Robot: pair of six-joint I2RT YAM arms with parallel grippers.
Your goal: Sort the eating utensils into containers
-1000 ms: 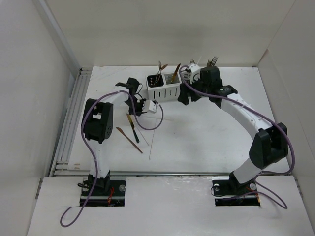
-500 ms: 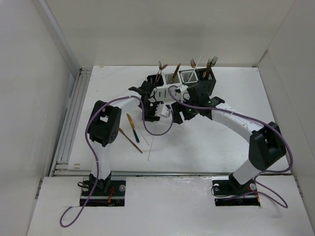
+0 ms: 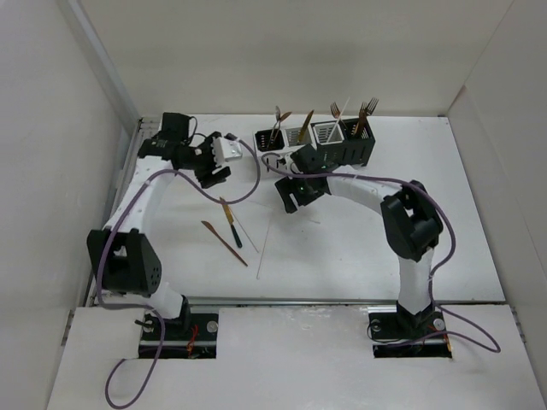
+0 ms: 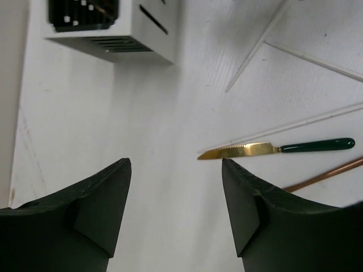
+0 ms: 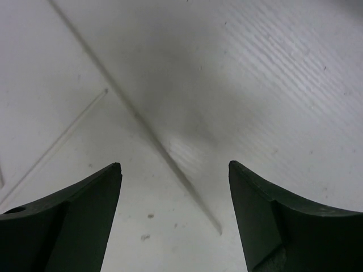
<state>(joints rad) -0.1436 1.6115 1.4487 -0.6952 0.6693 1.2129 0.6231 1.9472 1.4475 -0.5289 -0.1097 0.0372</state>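
Left gripper spread, holding nothing, over bare worktop near the white container. Gold knife, dark handle, lies flat near it, beside a copper utensil and white chopsticks. Right gripper spread, empty, low over the worktop. Forks stand upright in the black container.
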